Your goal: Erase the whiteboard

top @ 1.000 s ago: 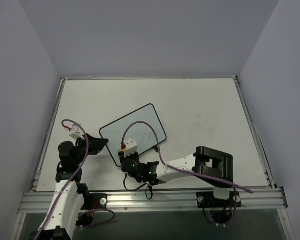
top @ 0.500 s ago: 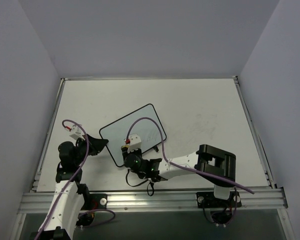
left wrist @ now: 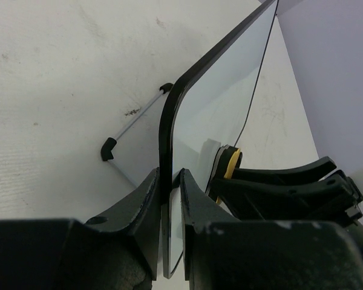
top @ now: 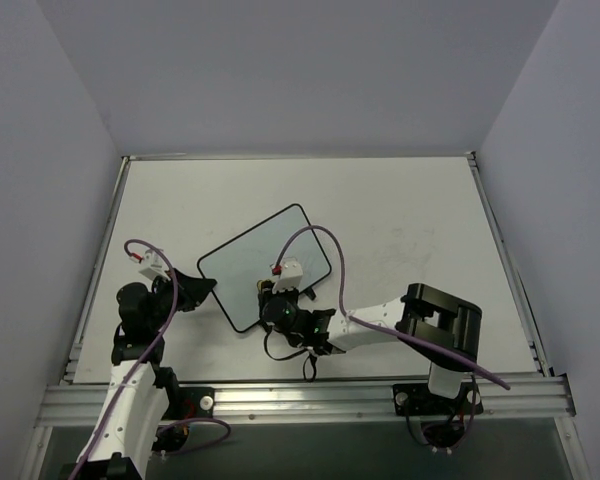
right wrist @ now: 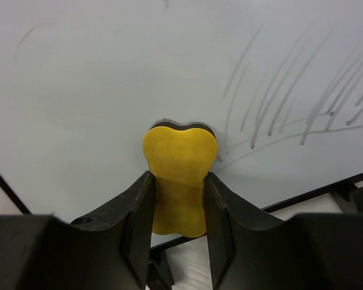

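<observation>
So: left gripper [left wrist: 169, 199] pinches whiteboard [top: 248, 258] edge to steady it; right gripper [right wrist: 177, 205], clamped on yellow sponge [right wrist: 179, 151], presses it beside scribbles [right wrist: 302, 103].

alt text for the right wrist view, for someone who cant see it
The right tool grips a yellow sponge held against the whiteboard, whose white surface fills the view. Grey pen strokes mark the board right of the sponge, and its black frame runs along the bottom.
</observation>
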`<state>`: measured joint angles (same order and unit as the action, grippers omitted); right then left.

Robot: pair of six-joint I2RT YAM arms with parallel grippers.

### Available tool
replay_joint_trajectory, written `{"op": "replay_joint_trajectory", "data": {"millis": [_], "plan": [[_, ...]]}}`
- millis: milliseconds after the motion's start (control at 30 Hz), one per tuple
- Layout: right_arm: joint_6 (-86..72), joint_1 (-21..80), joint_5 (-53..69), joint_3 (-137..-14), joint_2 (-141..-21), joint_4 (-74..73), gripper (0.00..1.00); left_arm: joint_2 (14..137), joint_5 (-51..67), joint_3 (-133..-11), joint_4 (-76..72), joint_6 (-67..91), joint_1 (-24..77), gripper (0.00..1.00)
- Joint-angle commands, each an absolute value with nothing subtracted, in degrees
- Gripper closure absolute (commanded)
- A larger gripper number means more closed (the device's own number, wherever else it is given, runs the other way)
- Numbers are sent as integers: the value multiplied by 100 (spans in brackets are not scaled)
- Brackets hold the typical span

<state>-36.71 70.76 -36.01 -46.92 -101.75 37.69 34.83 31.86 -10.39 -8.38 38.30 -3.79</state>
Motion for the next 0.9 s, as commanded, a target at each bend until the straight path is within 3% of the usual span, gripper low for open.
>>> {"op": "replay_joint_trajectory", "data": {"millis": [0, 867], "plan": [[-3893, 6575, -4201, -4430, -10116, 3244, 100, 3419, 3357, -1380, -1134, 3771, -352, 98], [-4667, 5687, -3991, -3727, -9642, 3261, 100, 3437, 3437, -1389, -1107, 3753, -352, 98]]}}
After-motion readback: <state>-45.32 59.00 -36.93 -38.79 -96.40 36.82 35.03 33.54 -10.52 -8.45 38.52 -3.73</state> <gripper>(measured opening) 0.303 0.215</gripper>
